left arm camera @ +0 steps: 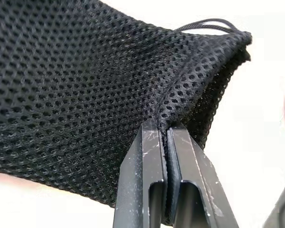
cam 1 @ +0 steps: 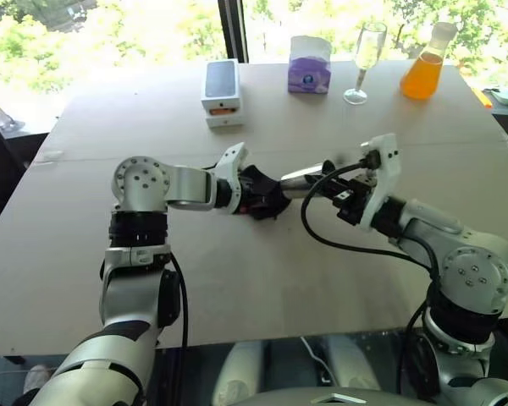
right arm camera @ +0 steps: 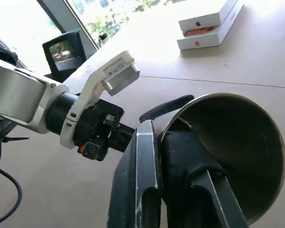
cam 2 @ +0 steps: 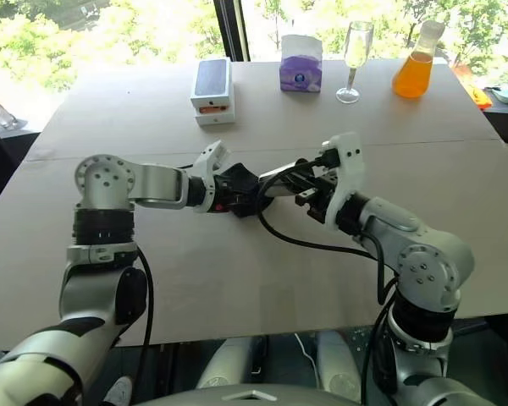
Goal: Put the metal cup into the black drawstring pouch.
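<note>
Metal cup (cam 1: 298, 179) hangs above the middle of the table (cam 1: 85, 254) in the left eye view, lying nearly level, long axis running three to nine o'clock, base aimed at the black drawstring pouch (cam 1: 261, 193) just beside it at nine o'clock. The right tool (cam 1: 349, 193) is clenched on the cup's rim; the left tool (cam 1: 252, 196) holds the pouch on the table.

From the left wrist, the left tool's fingers (left arm camera: 147, 171) are pinched tight on one wall of mesh near the corded neck, so the mouth may sag flat.

From the right wrist, one finger sits inside the cup's open mouth, one outside.

My worry: the base butts against limp fabric and misses the opening, or the rim-only grip lets the cup swivel and drop.
</note>
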Robot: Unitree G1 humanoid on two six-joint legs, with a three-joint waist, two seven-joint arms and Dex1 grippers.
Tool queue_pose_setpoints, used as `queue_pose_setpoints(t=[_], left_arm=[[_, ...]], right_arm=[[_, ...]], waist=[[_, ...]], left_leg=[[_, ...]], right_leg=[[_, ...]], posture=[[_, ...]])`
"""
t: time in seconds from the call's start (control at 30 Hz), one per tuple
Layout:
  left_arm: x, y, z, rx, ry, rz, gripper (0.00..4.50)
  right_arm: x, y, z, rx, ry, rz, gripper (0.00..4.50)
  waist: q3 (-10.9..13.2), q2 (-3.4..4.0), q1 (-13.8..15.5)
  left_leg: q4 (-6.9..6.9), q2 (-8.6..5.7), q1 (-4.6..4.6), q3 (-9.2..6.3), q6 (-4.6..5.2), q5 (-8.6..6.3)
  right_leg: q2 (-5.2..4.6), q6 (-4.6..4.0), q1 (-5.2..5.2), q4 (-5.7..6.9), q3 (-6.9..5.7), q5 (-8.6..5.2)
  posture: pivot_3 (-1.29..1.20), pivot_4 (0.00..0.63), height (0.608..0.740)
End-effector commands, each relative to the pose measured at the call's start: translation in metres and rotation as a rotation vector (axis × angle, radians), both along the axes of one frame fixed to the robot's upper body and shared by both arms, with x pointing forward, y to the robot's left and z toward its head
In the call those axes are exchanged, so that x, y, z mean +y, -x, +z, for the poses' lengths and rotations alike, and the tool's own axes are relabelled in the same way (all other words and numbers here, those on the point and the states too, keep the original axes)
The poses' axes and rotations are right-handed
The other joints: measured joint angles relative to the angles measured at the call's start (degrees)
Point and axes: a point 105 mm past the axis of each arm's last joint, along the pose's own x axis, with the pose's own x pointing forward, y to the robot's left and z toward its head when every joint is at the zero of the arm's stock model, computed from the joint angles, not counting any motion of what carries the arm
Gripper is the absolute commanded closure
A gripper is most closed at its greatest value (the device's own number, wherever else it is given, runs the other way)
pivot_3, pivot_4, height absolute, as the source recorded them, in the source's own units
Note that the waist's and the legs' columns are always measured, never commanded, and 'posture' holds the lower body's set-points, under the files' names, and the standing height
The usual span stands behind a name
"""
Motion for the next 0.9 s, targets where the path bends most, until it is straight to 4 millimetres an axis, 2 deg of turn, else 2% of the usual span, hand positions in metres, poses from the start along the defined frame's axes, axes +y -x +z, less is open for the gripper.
queue_pose_setpoints(t=[0.03,0.2,0.4,0.6,0.9], left_arm=[[-0.005,0.001,0.014,-0.021,0.030,-0.024,4.50],[-0.011,0.004,0.019,-0.019,0.069,-0.044,4.50],[-0.016,0.006,0.024,-0.027,0.088,-0.059,4.50],[-0.022,0.008,0.033,-0.044,0.102,-0.078,4.50],[-0.036,0.012,0.036,-0.037,0.145,-0.095,4.50]], right_arm=[[0.005,-0.003,0.003,-0.026,-0.060,-0.012,4.43],[0.012,-0.011,-0.029,0.051,-0.075,-0.023,4.43],[0.019,-0.010,-0.045,0.054,-0.038,-0.010,4.43],[0.024,-0.013,-0.046,0.040,-0.046,0.003,4.43],[0.047,-0.021,-0.033,-0.041,-0.151,0.070,4.43]], waist=[[0.00,0.00,-0.23],[0.00,0.01,-0.99],[0.00,0.00,-1.17],[0.00,0.00,-1.06],[-0.01,0.00,-1.18]], left_leg=[[0.01,0.00,0.00,0.01,0.00,0.00],[0.01,0.00,0.01,0.01,-0.01,0.01],[-0.01,0.03,0.02,0.07,-0.02,0.01],[0.00,0.02,0.02,0.06,-0.03,0.02],[-0.01,0.03,0.02,0.07,-0.04,0.02]], right_leg=[[0.00,0.00,0.00,0.02,0.00,0.00],[0.01,0.00,-0.01,0.04,0.02,0.00],[0.06,0.00,-0.10,0.10,0.09,0.00],[0.05,0.00,-0.11,0.10,0.11,0.00],[0.07,0.00,-0.15,0.12,0.14,0.00]], posture=[[0.00,0.150,0.740],[0.00,0.150,0.740],[0.00,0.150,0.740],[0.00,0.150,0.740],[0.00,0.150,0.740]])
